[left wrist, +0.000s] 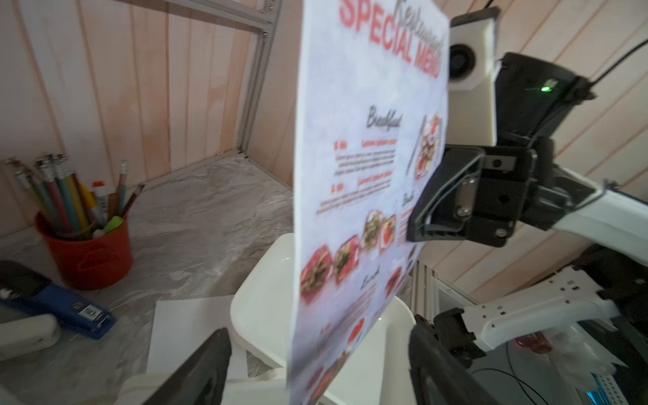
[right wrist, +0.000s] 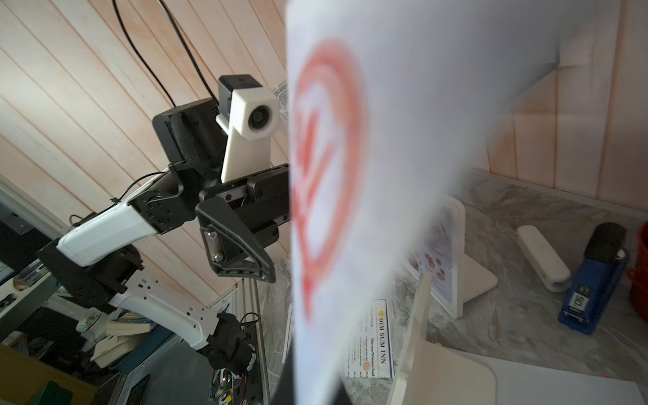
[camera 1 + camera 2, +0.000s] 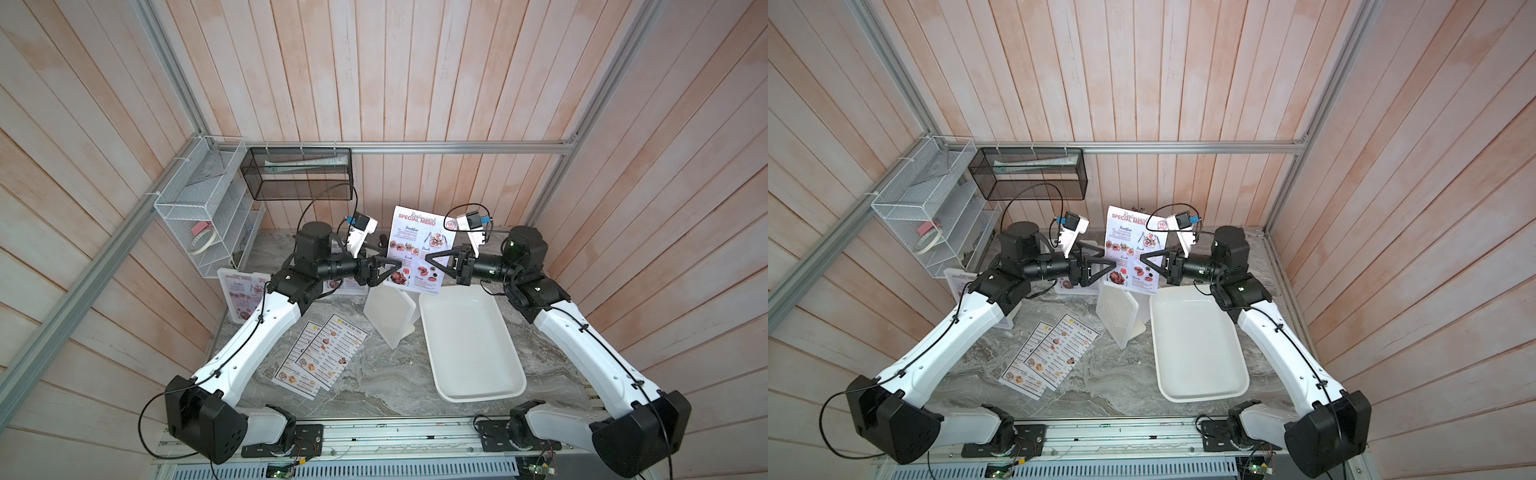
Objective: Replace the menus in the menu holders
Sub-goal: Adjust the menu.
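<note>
A pinkish SPECIAL MENU sheet point(image 3: 419, 249) point(image 3: 1136, 249) hangs upright in the air at the back middle. My right gripper point(image 3: 430, 259) point(image 2: 315, 396) is shut on its right edge. My left gripper point(image 3: 390, 270) point(image 1: 319, 336) is open, its jaws wide on either side of the sheet's left edge point(image 1: 368, 175) without touching it. Below them an empty white menu holder point(image 3: 390, 316) point(image 1: 259, 291) leans on the table. Two DIM SUM INN menus point(image 3: 320, 353) point(image 2: 371, 340) lie flat in front of it. Two more menu holders point(image 3: 241, 295) point(image 2: 452, 259) with SPECIAL MENU sheets stand at the left.
A big shallow white tray point(image 3: 469, 395) lies at the right front. A red cup of pencils point(image 1: 87, 252) and a blue stapler point(image 1: 70, 312) sit at the back of the table. Wire baskets point(image 3: 199, 208) hang on the left and back walls.
</note>
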